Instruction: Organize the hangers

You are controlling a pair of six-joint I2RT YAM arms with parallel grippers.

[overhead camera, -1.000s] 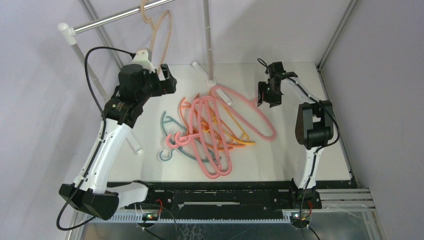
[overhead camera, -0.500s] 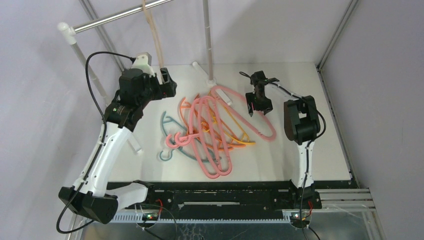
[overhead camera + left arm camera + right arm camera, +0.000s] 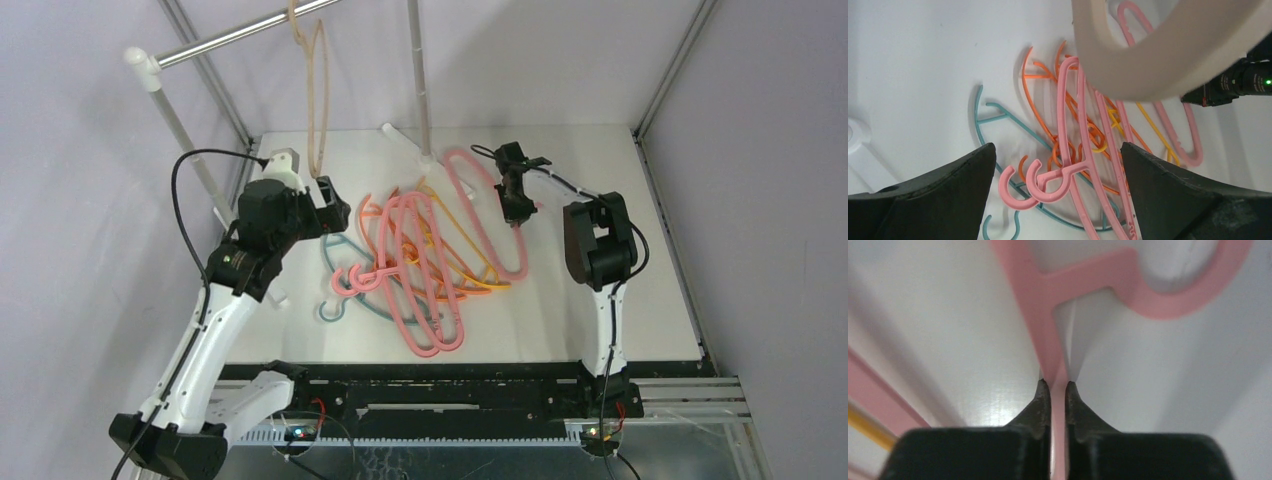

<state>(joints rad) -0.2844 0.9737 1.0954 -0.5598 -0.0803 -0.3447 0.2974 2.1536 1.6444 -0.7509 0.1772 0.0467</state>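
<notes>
A tangled pile of hangers [image 3: 420, 260] lies mid-table: mostly pink, with orange [image 3: 372, 212] and teal [image 3: 330, 245] ones among them. A beige hanger [image 3: 318, 90] hangs by its hook from the silver rail [image 3: 240, 35]. My right gripper [image 3: 518, 212] is shut on the thin stem of a pink hanger [image 3: 1088, 275], just below its hook; this hanger [image 3: 521, 250] sits at the pile's right edge. My left gripper [image 3: 335, 210] is open above the pile's left side, holding nothing. Between its fingers I see pink hooks [image 3: 1048, 185], and the beige hanger [image 3: 1148, 65] looms close.
The rail rests on white posts [image 3: 165, 105], with a second upright post [image 3: 420, 90] and its white foot [image 3: 400, 135] at the back centre. Metal frame bars [image 3: 665, 80] border the table's right and back. A yellow hanger [image 3: 863, 427] lies beside the held one.
My right gripper came down to the left and shut on the pink hanger, which swung round to a steeper angle. My left arm drew back toward me from the beige hanger, which stays on the rail.
</notes>
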